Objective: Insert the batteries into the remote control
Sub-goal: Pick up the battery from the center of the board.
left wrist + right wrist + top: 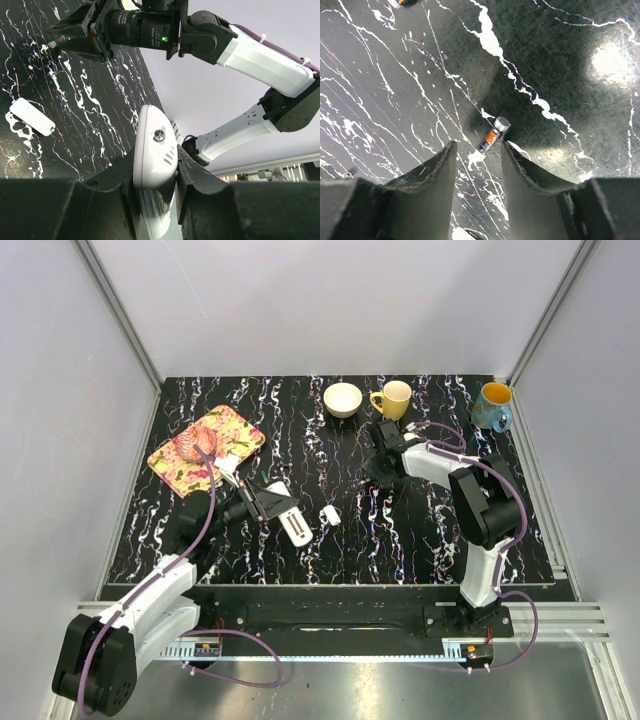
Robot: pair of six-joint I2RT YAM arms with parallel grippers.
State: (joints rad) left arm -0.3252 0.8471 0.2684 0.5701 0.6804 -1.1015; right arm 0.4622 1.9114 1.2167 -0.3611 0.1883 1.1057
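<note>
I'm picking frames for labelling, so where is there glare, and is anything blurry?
Right wrist: a glare patch whitens the table at upper right; the battery is sharp. Left wrist: the remote control, held by the left tool, carries a glossy reflection low down. Top external: even light, sharp throughout.

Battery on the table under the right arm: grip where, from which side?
Mid-barrel of the battery, coming down from above. It lies flat on the table, just ahead of the right gripper, its length running nearly between the open jaws, so they close across the round sides, not the ends.
</note>
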